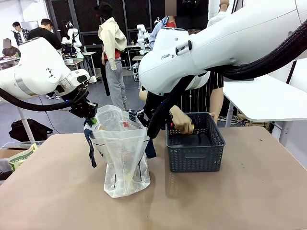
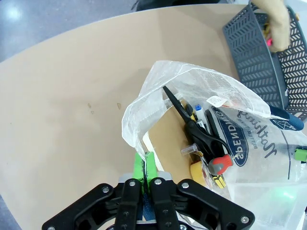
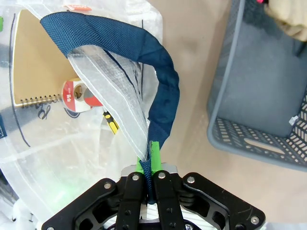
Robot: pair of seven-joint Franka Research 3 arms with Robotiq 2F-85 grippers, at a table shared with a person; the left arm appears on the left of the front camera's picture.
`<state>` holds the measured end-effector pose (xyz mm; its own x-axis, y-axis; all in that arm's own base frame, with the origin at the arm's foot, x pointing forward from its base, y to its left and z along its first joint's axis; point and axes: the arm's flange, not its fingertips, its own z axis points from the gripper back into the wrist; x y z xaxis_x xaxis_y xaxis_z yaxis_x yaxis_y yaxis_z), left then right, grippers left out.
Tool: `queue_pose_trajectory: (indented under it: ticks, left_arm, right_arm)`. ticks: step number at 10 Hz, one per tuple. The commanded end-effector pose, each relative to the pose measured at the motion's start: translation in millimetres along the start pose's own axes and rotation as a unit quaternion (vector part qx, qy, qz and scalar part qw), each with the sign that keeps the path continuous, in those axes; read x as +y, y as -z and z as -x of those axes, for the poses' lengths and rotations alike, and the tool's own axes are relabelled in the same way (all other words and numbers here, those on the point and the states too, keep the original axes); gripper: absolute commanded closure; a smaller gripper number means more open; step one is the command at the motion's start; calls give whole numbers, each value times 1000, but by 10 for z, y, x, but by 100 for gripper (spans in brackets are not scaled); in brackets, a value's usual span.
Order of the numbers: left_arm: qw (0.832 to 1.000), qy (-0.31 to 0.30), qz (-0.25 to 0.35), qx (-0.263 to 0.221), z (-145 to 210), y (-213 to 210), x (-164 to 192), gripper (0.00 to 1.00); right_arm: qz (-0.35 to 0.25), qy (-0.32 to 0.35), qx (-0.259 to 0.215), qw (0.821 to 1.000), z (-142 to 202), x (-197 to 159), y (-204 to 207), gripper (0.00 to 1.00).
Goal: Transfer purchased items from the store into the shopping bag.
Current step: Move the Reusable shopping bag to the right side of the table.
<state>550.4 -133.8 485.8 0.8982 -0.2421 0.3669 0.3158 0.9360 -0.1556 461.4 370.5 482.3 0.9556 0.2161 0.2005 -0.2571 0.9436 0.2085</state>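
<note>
A: Left end effector [image 2: 144, 166] pinches shopping bag [image 1: 122, 158] rim, right end effector [image 3: 149, 160] grips its navy strap [image 3: 165, 91].
B: We hold mouth wide & steady: person's hand [image 1: 180, 122] is in store [image 1: 194, 160], just beside bag.

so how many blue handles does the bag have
2. One navy handle hangs down the shopping bag's side on the robot's left; the other handle is pinched in the jaws of the right gripper. None seems hidden.
</note>
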Motion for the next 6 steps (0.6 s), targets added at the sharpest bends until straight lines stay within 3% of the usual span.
queue_pose_trajectory:
  ticks: [1,6]
  left_arm:
    - [1000,0,0,-1,-2,-6,6,100]
    - [1000,0,0,-1,-2,-6,6,100]
  right_arm:
    - [0,-2,0,1000,1,1,-4,100]
    - [0,-2,0,1000,1,1,-4,100]
